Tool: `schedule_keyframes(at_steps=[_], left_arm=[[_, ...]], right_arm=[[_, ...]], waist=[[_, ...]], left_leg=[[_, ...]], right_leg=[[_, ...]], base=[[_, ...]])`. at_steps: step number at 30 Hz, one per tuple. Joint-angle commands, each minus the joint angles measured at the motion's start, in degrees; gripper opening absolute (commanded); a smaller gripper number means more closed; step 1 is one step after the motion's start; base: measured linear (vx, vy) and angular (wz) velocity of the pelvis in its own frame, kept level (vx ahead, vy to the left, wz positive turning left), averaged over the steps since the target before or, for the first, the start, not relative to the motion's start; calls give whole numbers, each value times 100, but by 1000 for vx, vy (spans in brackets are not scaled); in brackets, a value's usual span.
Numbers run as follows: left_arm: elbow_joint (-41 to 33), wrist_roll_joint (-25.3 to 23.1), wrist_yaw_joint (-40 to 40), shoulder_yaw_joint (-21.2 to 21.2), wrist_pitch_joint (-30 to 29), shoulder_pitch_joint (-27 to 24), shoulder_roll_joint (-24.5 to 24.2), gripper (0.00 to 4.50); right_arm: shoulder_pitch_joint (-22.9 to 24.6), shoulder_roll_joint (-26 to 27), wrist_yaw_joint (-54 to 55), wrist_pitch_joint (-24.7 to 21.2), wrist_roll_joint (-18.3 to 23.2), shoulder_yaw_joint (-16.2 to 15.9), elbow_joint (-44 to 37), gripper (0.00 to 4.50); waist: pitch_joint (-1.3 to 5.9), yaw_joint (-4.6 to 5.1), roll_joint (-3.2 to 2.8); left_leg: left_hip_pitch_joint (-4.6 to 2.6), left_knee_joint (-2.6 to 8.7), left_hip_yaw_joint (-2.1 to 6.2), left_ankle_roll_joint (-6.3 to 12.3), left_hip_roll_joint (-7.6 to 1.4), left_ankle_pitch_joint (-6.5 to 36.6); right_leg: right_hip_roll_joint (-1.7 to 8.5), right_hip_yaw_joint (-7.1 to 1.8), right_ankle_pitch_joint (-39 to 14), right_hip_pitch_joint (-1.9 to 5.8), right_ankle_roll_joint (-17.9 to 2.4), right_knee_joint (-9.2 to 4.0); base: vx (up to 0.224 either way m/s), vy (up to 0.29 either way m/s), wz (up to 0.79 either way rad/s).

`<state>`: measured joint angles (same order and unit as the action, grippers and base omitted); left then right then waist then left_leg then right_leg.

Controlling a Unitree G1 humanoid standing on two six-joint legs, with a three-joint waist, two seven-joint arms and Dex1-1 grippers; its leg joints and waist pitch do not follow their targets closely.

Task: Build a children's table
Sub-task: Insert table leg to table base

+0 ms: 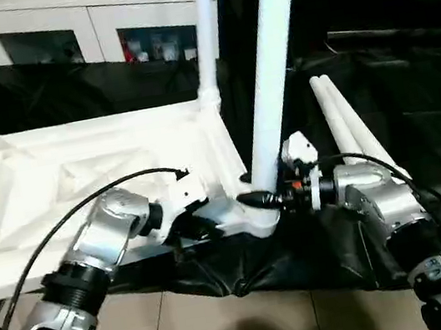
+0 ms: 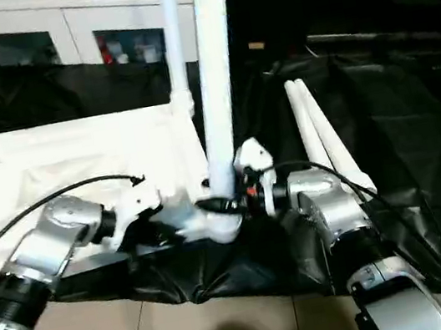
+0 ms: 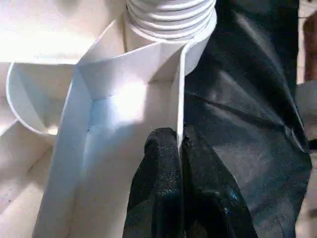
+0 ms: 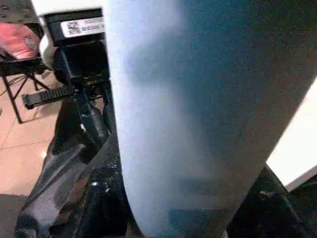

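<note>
The children's table top (image 1: 54,184) lies upside down on a black cloth, ribbed underside up. One white leg (image 1: 207,32) stands upright in the far right corner socket. A second leg (image 1: 271,63) stands in the near right corner socket (image 1: 264,221), and my right gripper (image 1: 264,200) is shut on it low down, one finger (image 4: 94,198) on each side. My left gripper (image 3: 181,144) is shut on the thin rim wall (image 3: 179,89) of the table top just beside that corner; the leg's threaded end (image 3: 171,15) sits in the socket beyond it. Two loose legs (image 1: 350,126) lie on the cloth to the right.
The black cloth (image 1: 417,124) covers the work surface and hangs over its front edge above the tiled floor (image 1: 230,324). A white cabinet with glass doors (image 1: 95,25) stands behind. A black cable (image 1: 83,205) arcs over my left forearm.
</note>
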<state>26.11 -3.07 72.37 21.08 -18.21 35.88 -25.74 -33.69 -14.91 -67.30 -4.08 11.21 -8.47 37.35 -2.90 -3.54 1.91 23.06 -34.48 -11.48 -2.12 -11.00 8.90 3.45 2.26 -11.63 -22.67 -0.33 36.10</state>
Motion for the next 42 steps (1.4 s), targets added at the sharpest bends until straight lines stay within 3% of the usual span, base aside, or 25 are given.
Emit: schedule_keyframes(at_steps=[1, 11, 26, 34, 37, 42], left_arm=[[-192, 153, 29, -119, 165, 443, 13, 0], [82, 109, -247, -269, 182, 589, 91, 0], [210, 131, -348, -302, 220, 606, 220, 0], [617, 8, -1779, -689, -201, 866, 772, 0], [707, -21, -2401, -841, -367, 940, 1057, 0], [297, -162, -3224, -801, -837, 826, 1677, 0]], right_arm=[[299, -8, -205, -145, -302, -424, 293, 191], [382, 37, -115, 132, -346, -412, 143, 191], [489, 87, 102, 156, -320, -289, 173, 191], [-105, 629, 2566, 309, -461, 413, 1374, 191], [-302, 815, 3282, 236, -435, 579, 1733, 191], [-764, 1206, 4455, 16, -455, 798, 2615, 191]], waist=[[360, -6, -64], [356, -10, -60], [352, -44, -97], [334, 86, -82], [348, 87, -81], [378, 110, -105]], left_leg=[[-231, 448, 147, -22, -282, 1579], [-236, 451, 147, -68, -281, 1664], [-255, 473, 161, -134, -288, 1845], [-247, 477, 193, -370, -256, 2137], [-237, 465, 184, -308, -262, 1966], [-196, 441, 158, -141, -252, 1573]], right_leg=[[464, -235, -885, 176, -1407, -444], [469, -239, -967, 171, -1400, -457], [462, -238, -1085, 155, -1361, -479], [490, -231, -1845, 117, -1222, -531], [490, -239, -1620, 123, -1221, -544], [452, -226, -813, 175, -1371, -478]], base=[[0, 0, 0], [0, 0, 0], [0, 0, 0], [0, 0, 0], [0, 0, 0], [0, 0, 0]])
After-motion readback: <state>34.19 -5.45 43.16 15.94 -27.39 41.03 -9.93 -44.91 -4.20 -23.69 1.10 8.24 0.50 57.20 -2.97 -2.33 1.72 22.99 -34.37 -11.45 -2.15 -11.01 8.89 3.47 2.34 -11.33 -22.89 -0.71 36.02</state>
